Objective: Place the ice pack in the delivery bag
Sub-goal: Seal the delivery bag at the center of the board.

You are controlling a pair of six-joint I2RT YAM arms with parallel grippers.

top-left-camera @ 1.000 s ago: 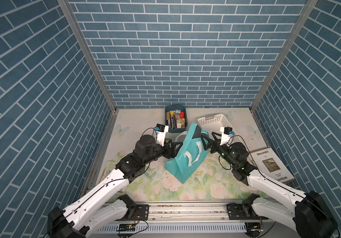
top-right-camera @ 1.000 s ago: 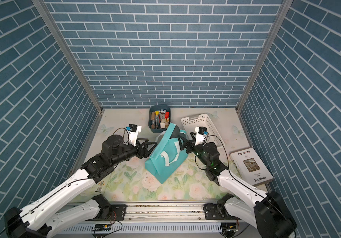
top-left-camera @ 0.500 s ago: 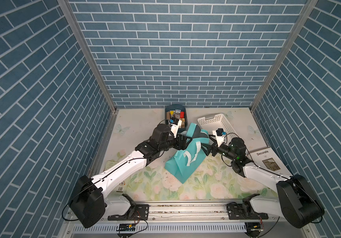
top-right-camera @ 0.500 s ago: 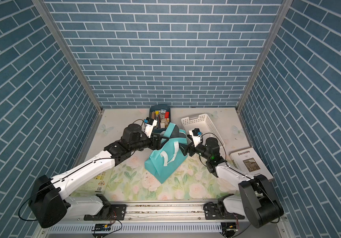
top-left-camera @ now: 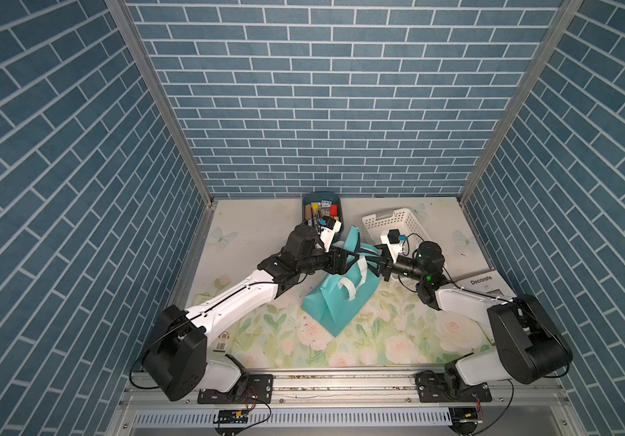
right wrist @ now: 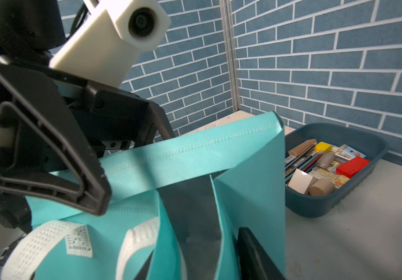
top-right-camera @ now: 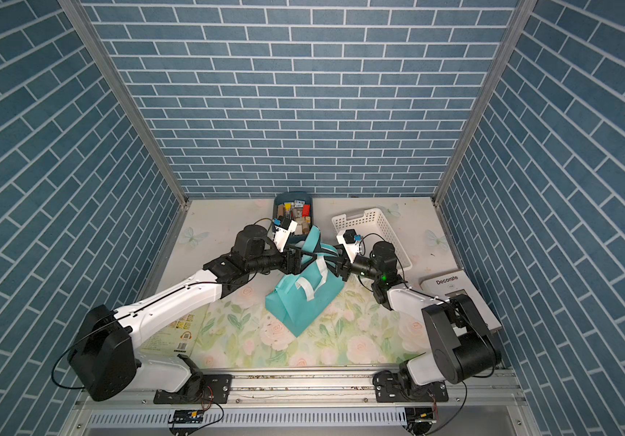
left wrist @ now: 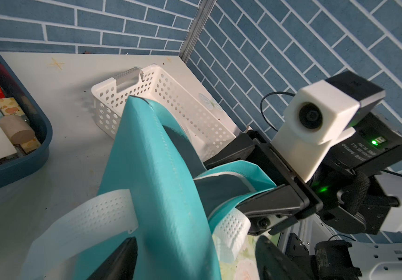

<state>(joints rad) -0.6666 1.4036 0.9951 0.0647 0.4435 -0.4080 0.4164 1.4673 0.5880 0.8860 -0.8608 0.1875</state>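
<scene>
Right fingers (left wrist: 272, 201), wide a second ago, are narrowing around the bag's (top-left-camera: 341, 302) rim, grip untellable, while left fingers (left wrist: 122, 261) are straddling it wide; spreading is calling for gentle pulling.

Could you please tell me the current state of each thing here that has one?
delivery bag, standing, mouth partly open, grey lining showing.
left pincer, open, straddling the bag's wall.
right pincer, astride the bag's rim; grip unclear.
white basket, upright, seemingly empty.
blue bin, full of small items.
book, closed, flat.
</scene>
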